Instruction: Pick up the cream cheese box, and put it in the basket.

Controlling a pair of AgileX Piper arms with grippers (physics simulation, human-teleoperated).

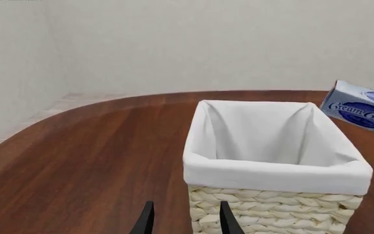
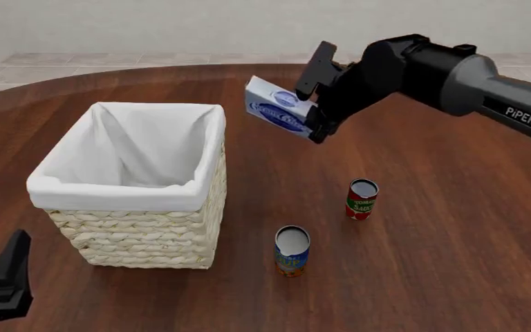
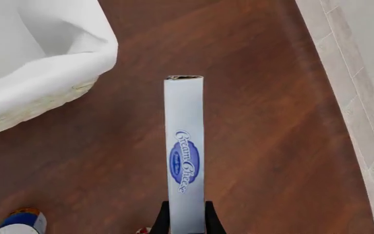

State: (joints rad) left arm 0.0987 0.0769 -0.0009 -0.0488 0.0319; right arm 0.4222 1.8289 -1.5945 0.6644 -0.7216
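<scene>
The small flat pale blue-white cream cheese box [image 2: 279, 108] with its dark blue oval logo hangs in the air, clear of the table, just beside the far right corner of the large square cream-coloured woven wicker basket [image 2: 146, 238] and a little above its white cloth rim. It is outside the basket, not yet over the opening. The right gripper [image 2: 315, 104] is clamped on it: in the right wrist view the two dark fingers [image 3: 162, 223] press the carton's broad faces at one end, and the narrow edge with the script logo runs away from the camera.

I judge the box light and fairly stiff, a thin card carton (probably smooth and a bit slippery on the printed faces). Held at one end only, it could pivot between the pads if swung fast, so a grip across the broad faces nearer the middle would be steadier.

The left gripper [image 1: 185, 219] sits low on the near side of the basket, its fingers a little apart with nothing between them.

The contact of pads and carton is cut off at the right wrist view's edge, and the basket's floor is not clearly visible. Two small cylindrical cans [image 2: 292, 250] stand to the right of the basket, their labels too small to read.
</scene>
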